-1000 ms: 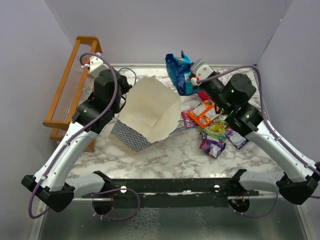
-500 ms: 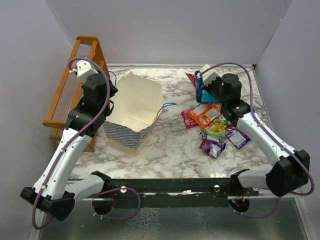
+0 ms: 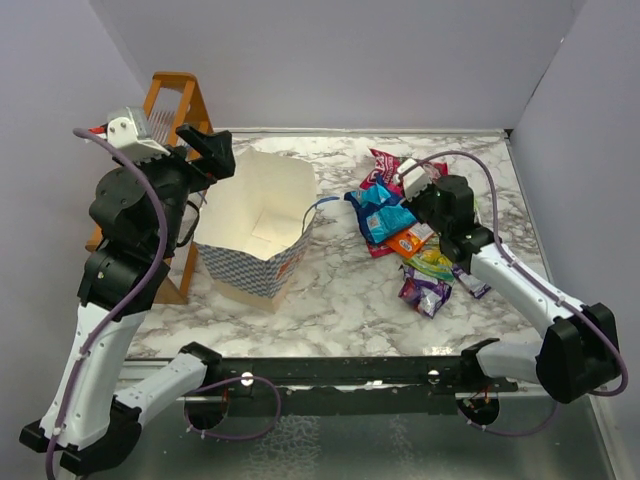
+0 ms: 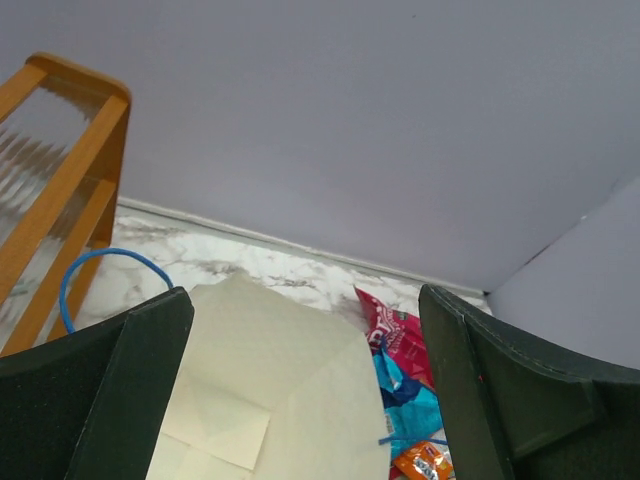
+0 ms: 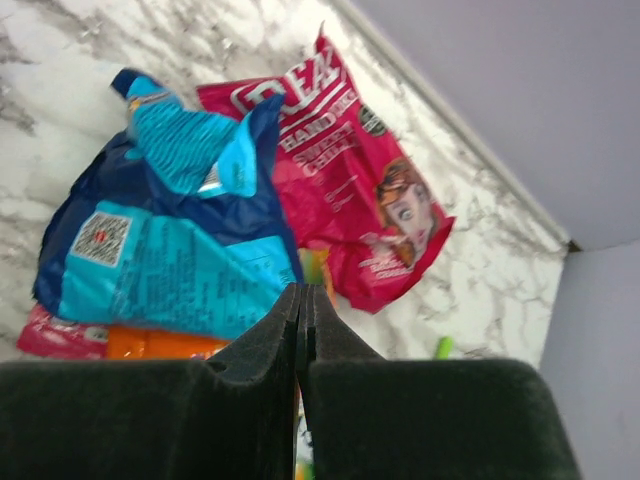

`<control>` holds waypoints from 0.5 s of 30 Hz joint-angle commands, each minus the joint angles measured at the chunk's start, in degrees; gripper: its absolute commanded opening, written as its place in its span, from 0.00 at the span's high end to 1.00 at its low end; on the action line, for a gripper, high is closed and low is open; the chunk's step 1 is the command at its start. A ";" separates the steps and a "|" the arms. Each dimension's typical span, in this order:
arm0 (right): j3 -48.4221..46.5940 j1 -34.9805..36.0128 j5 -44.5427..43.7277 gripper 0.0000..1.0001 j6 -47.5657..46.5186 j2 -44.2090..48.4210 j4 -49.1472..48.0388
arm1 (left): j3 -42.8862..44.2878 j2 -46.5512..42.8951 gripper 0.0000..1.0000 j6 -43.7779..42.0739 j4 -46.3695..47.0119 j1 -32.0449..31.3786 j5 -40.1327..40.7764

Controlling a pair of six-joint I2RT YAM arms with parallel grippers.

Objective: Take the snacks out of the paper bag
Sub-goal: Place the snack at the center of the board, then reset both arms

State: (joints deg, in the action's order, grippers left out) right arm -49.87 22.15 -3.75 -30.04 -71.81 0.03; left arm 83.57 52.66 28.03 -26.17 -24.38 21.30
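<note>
Paper bag (image 3: pixel 262 225) stands open; bare marble table (image 3: pixel 340 310) lies at its 6 o'clock, the snacks at 3. Left gripper (image 4: pixel 305 310) gapes wide, empty. Right gripper (image 5: pixel 300 295) is closed above the blue packet; it holds nothing. Pink-red packet (image 5: pixel 350 200) reads "SWEET".

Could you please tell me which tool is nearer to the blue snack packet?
Right. The right tool sits shut above the blue packet; the left tool hangs open above the far-left corner of the paper bag.
</note>
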 commanded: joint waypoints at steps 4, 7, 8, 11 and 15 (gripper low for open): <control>0.68 -0.03 11.83 0.78 13.60 8.66 4.14 | 5.60 -0.63 0.00 -4.82 0.52 0.15 -10.12; -2.30 -0.05 13.50 0.57 22.22 12.68 7.84 | 7.83 -0.55 0.00 -6.47 -0.02 0.21 -11.68; -3.71 -0.08 13.80 0.50 24.93 13.95 9.26 | 8.29 -0.80 0.00 -6.89 0.04 0.20 -11.98; -8.04 -0.02 14.81 0.23 32.52 17.32 13.88 | 9.20 -1.75 0.00 -8.33 0.83 0.21 -13.14; -14.77 -0.02 18.56 0.01 41.02 22.01 19.59 | 9.72 -3.56 0.00 -11.06 2.36 0.21 -15.33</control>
State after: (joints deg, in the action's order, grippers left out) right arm -58.04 22.15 8.93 -2.44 -54.48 11.92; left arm 91.50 51.16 21.06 -25.80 -24.38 10.20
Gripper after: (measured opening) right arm 0.960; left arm 0.993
